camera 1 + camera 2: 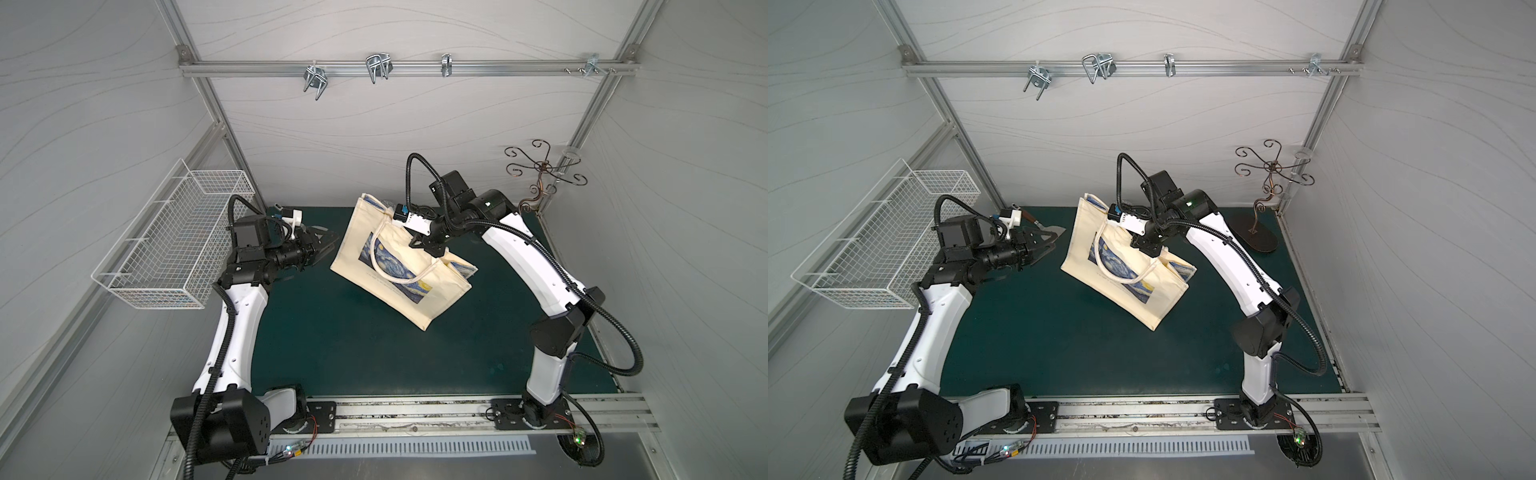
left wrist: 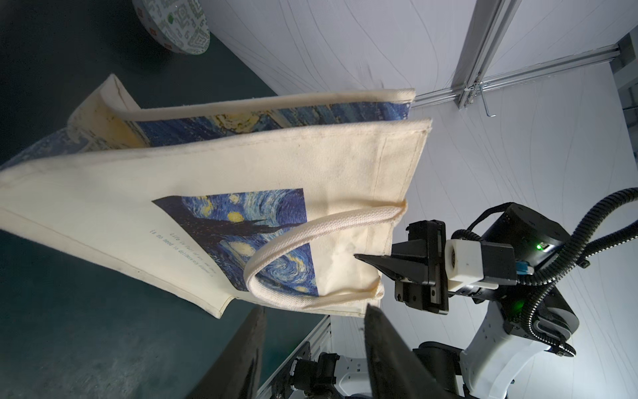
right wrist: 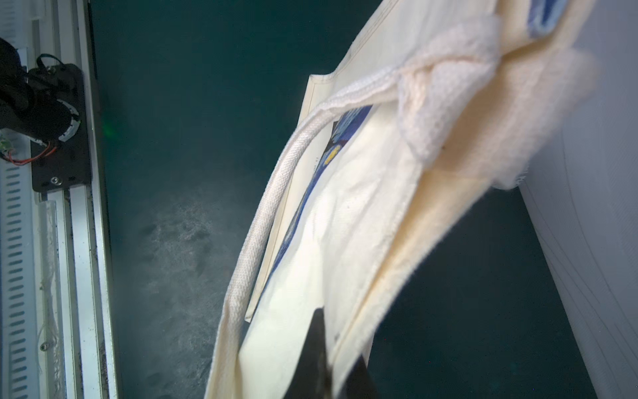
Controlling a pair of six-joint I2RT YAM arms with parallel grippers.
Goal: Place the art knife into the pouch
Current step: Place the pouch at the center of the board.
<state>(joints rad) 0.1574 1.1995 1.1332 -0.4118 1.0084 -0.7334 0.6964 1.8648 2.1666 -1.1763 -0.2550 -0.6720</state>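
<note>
Over the green mat (image 1: pixel 332 357), in both top views, the right gripper (image 1: pixel 415 243) stands pinched shut on the upper hem of the pouch (image 1: pixel 415 299), holding the canvas bag tilted with its base on the mat. The left gripper (image 1: pixel 332 242) hovers near it, jaws apart and empty. The art knife (image 1: pixel 1047 226) (brown handle, flat grey blade) lies toward the back wall, near that gripper and outside the pouch; by the look of it, the pick-up is not yet done. A tool lying this flat could skid away from closing fingers. The white wire basket (image 1: pixel 166 249) on the side wall holds nothing that can be made out.

From the left wrist, the left gripper (image 2: pixel 315 311) frames the pouch (image 2: pixel 241 165), whose mouth shows as a narrow slot between two walls, with nothing visible inside. A knife brought in off-line could catch the hem or the rope handle (image 2: pixel 293 241) and drop outside. A round patterned bowl (image 2: pixel 176 27) sits on the mat beyond.

From the right wrist, the right gripper (image 3: pixel 336 362) bites cream fabric of the pouch (image 3: pixel 345 224); whether one wall or both is unclear. A push on the limp cloth could pull it from that single pinch.
</note>
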